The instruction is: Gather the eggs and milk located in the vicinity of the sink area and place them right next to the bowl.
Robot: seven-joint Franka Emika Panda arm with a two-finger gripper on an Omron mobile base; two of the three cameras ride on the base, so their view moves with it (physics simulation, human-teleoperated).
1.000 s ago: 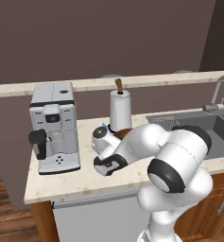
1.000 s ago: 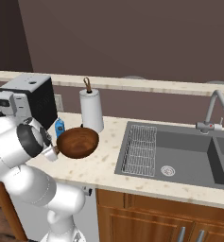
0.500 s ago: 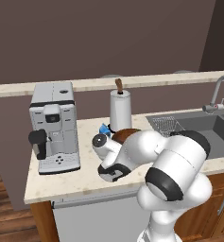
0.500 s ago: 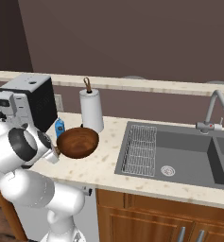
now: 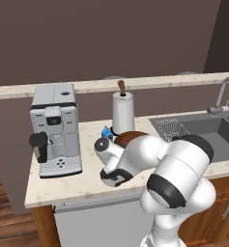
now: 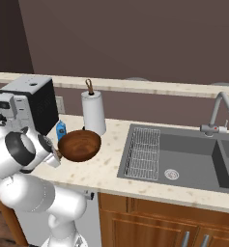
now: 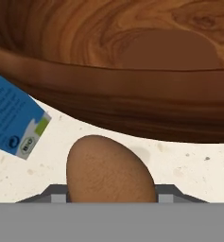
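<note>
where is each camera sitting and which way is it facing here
Left base view: behind the arm to its left, looking forward and down at the speckled beige counter and grey coffee machine; white arm at lower right.
Right base view: behind to its right, facing the dark grey sink; arm at lower left.
Hand view: on the hand, looking along the tool at a brown egg.
All share the round dark-brown wooden bowl and blue milk carton.

Tool (image 7: 111, 201) shut on brown egg (image 7: 108, 171)
</note>
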